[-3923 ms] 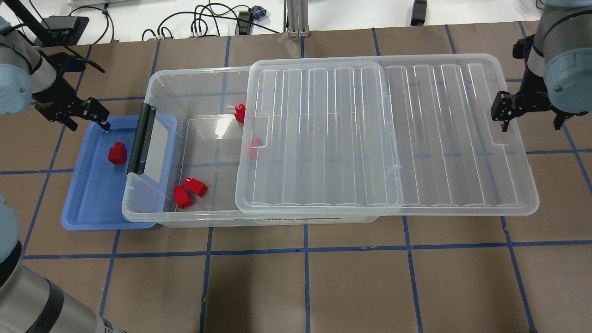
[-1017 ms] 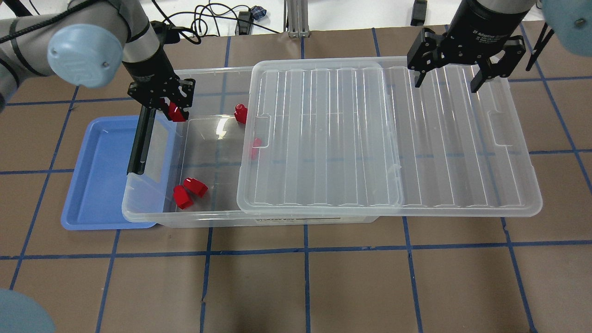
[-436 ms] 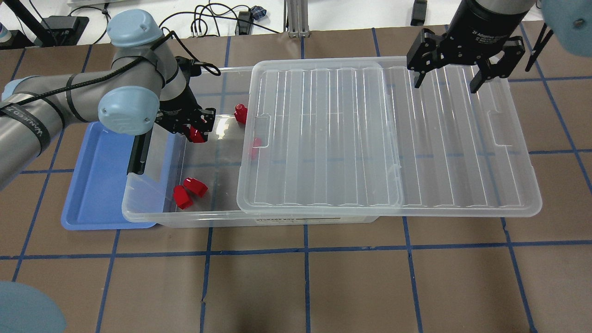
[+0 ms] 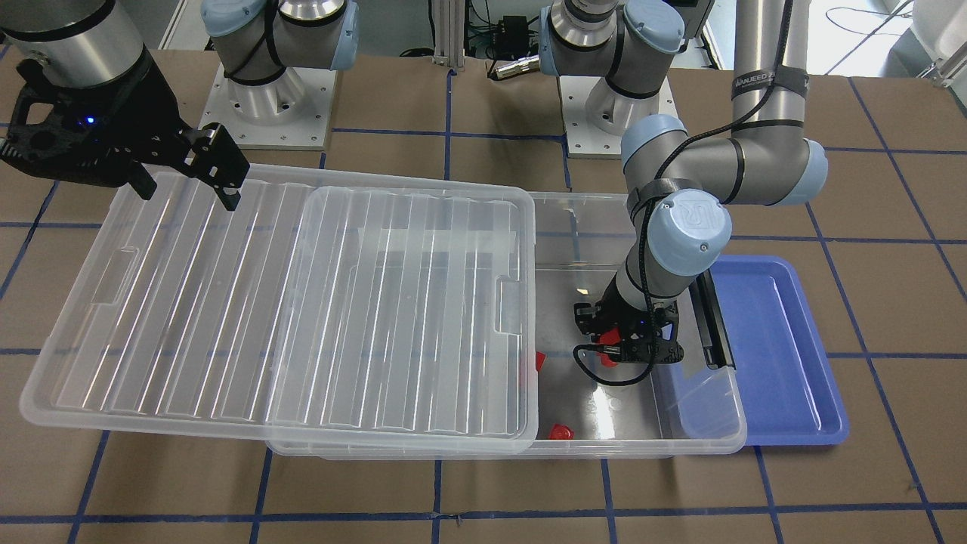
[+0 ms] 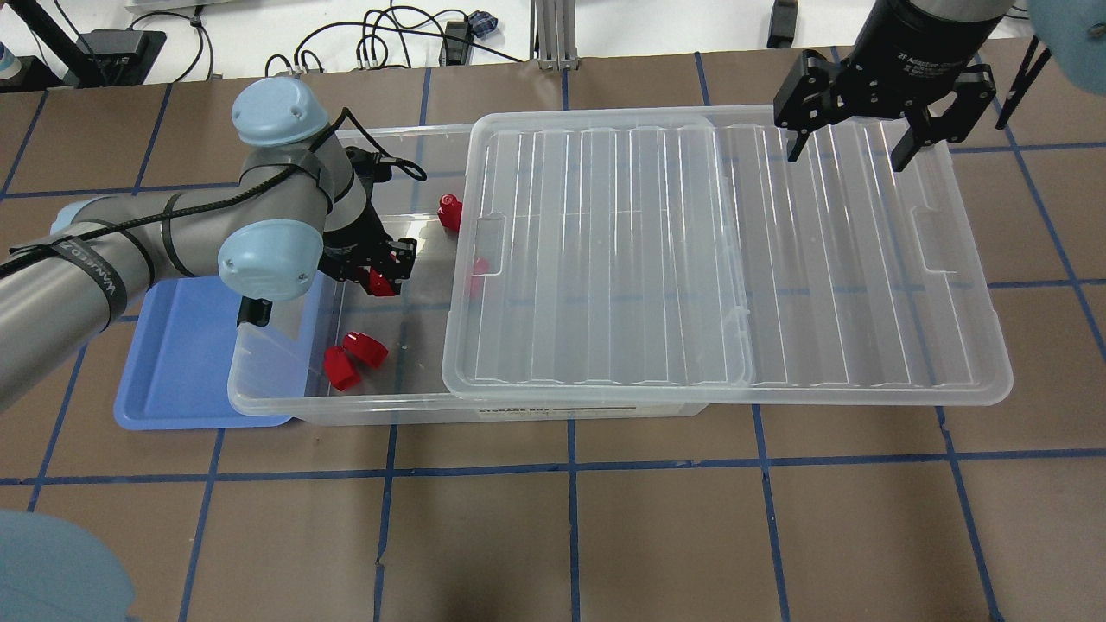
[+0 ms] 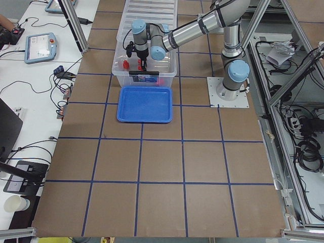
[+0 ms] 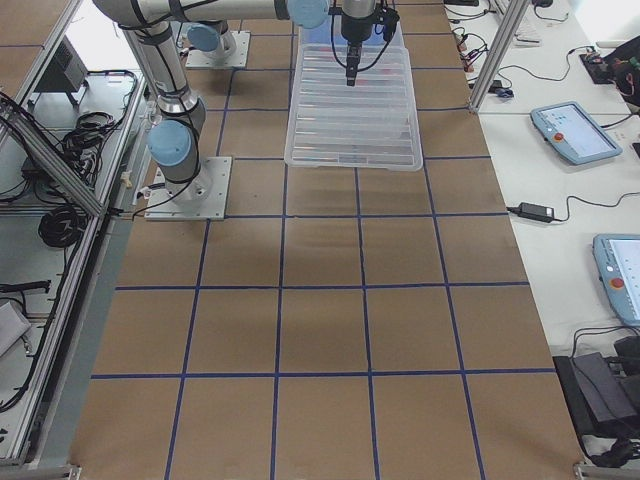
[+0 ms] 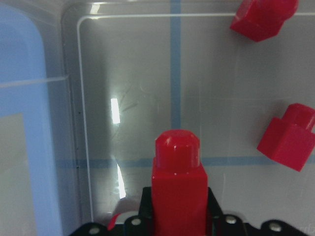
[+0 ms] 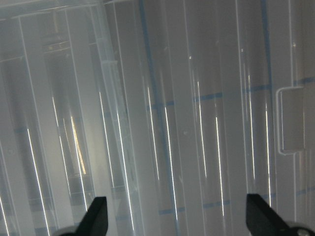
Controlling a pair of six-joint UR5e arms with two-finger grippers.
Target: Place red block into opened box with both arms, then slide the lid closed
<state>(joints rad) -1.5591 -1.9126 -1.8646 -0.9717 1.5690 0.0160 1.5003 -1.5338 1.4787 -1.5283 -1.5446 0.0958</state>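
Note:
My left gripper is shut on a red block, stub pointing forward, low inside the open left part of the box. The same gripper shows in the front view, down between the box's walls. Several other red blocks lie on the box floor: two near the front wall, one at the back, one half under the lid's edge. The lid covers the box's right part and overhangs far to the right. My right gripper hangs open above the lid's far right corner, holding nothing.
A blue tray lies against the box's left end, partly under its rim. The black latch bar sits on that end, beside my left wrist. Cables lie beyond the table's far edge.
My left gripper took the red block from the blue tray, carried it over the latch end, and has now sunk further right and down into the box. The right gripper moved left over the lid and rose.

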